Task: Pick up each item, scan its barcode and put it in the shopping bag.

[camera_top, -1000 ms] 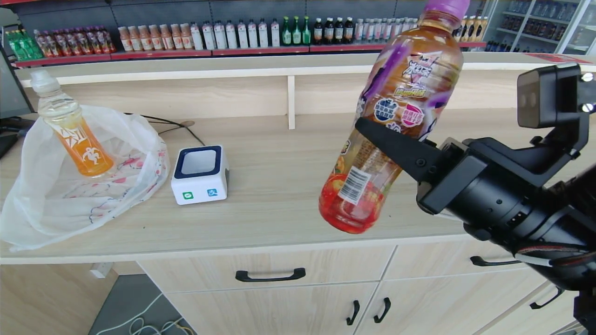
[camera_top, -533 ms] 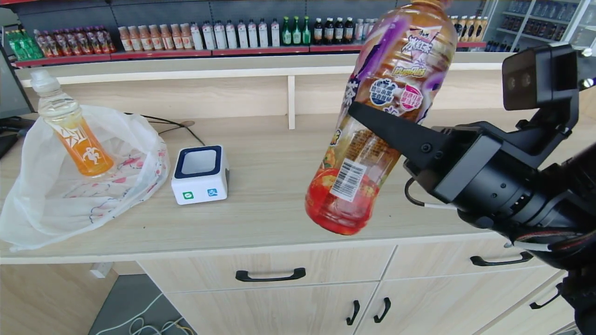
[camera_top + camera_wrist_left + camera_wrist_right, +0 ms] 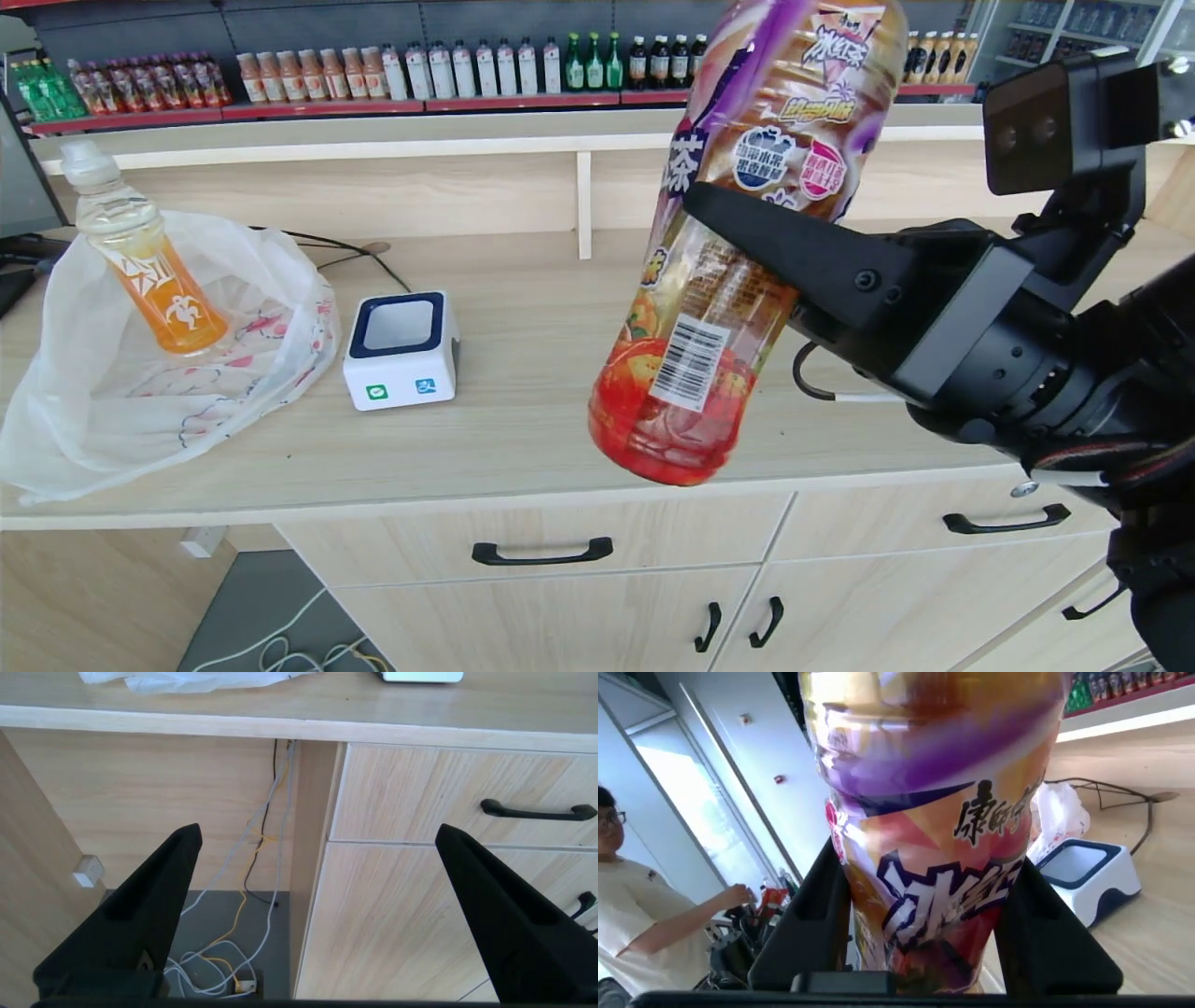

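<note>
My right gripper (image 3: 747,238) is shut on a tea bottle (image 3: 738,280) with a purple and orange label, held tilted in the air above the counter's front edge, its barcode (image 3: 686,362) facing out near the red base. The same tea bottle (image 3: 934,812) sits between the right gripper's fingers (image 3: 817,910). The white scanner (image 3: 401,350) with a dark-rimmed window stands on the counter to the bottle's left. A white shopping bag (image 3: 140,373) lies at the far left with an orange drink bottle (image 3: 145,252) leaning in it. My left gripper (image 3: 313,924) hangs open below the counter edge, holding nothing.
The wooden counter (image 3: 523,411) has a raised back ledge (image 3: 373,140) and drawers (image 3: 541,551) below. Black cables (image 3: 345,247) run behind the scanner. A monitor edge (image 3: 14,177) stands at the far left. Shelves of drinks (image 3: 467,70) line the back wall.
The right arm has carried the tea bottle left and closer to the camera, lifting its top out of view. Bag, orange bottle and scanner are unmoved.
</note>
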